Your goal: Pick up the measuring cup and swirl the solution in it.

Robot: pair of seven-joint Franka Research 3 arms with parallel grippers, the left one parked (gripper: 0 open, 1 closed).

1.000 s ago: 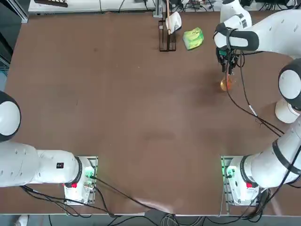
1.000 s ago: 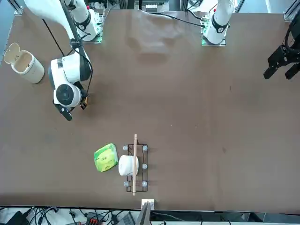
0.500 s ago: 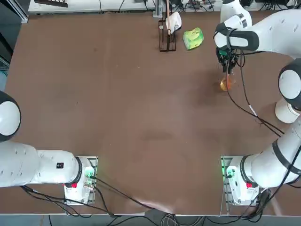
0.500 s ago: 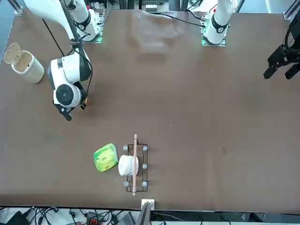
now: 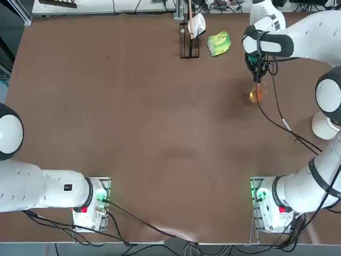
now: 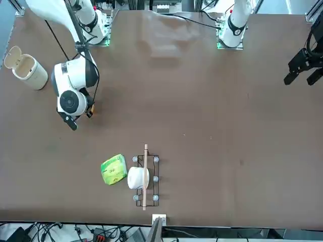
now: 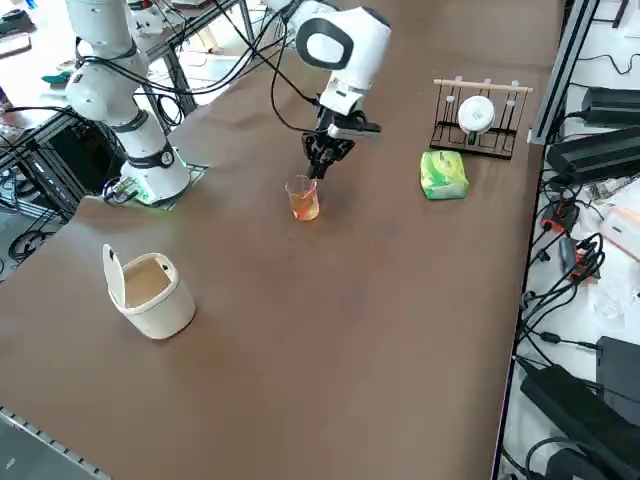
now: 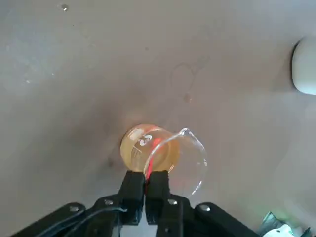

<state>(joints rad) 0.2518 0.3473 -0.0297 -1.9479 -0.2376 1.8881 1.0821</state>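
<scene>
Brown counter (image 5: 133,133), right arm reaching down near its far right edge, fingers (image 8: 134,190) pinched shut on measuring cup (image 8: 163,155) rim, orange solution (image 8: 143,148) inside.

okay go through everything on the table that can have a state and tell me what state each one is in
Right gripper: shut on the rim of the measuring cup.
Measuring cup: upright on the table, pinched at the rim.
Solution: orange, sitting in the bottom of the cup.
White bin: upright, lid flipped open.
Green packet: lying flat beside the rack.
Rack: standing, a white cup hung on it.
</scene>
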